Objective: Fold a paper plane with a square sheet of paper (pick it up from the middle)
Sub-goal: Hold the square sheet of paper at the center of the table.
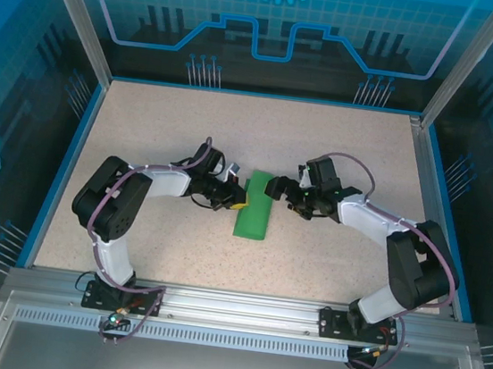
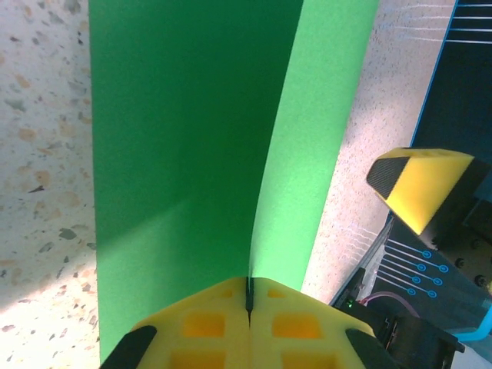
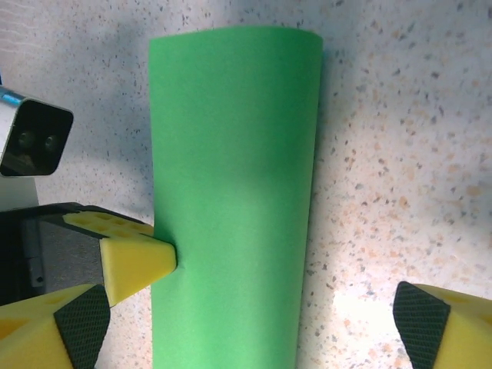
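Sheet (image 1: pixel 255 205): green, doubled over into long strip, top layer bowed rather than flat. Lies mid-worktop (image 1: pixel 191 124), between both arms. Left claw (image 1: pixel 237 203): fingers pressed together, clamped on strip's left long edge. Right claw (image 1: pixel 283 198): fingers wide apart, holding nothing, just beside strip's right edge; contact with sheet cannot be judged.

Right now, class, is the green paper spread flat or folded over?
Folded over: green paper forms a narrow strip, two layers pinched in the left pincer.
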Tool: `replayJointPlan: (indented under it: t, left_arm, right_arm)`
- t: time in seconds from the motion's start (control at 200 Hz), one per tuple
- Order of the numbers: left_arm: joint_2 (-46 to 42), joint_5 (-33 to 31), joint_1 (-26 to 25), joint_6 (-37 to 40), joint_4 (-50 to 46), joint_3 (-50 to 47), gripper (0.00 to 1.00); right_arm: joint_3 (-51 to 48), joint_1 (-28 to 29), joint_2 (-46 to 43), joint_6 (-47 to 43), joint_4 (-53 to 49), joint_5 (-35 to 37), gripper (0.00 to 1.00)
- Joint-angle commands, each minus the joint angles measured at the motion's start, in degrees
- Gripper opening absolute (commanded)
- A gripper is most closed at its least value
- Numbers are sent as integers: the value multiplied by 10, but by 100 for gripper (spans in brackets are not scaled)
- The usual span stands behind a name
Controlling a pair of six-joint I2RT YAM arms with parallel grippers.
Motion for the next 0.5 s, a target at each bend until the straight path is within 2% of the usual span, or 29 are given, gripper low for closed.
replayJointPlan:
  t: [0.0, 0.12, 0.255, 0.44, 0.495]
  left_arm:
    - [7, -6, -3, 14, -13, 15, 3]
    - [11, -7, -3, 15, -20, 19, 3]
    - [10, -7, -3, 16, -21, 17, 4]
    - [9, -8, -3, 18, -25, 20, 4]
    - [10, -10, -3, 19, -27, 21, 5]
  right_arm:
    - [7, -19, 24, -22, -10, -37, 87]
    - [-16, 5, 19, -14, 30, -16, 79]
    - [-21, 6, 42, -5, 59, -55, 64]
    - [-19, 12, 72, 7, 88, -89, 52]
    - [-16, 17, 75, 6, 89, -89, 51]
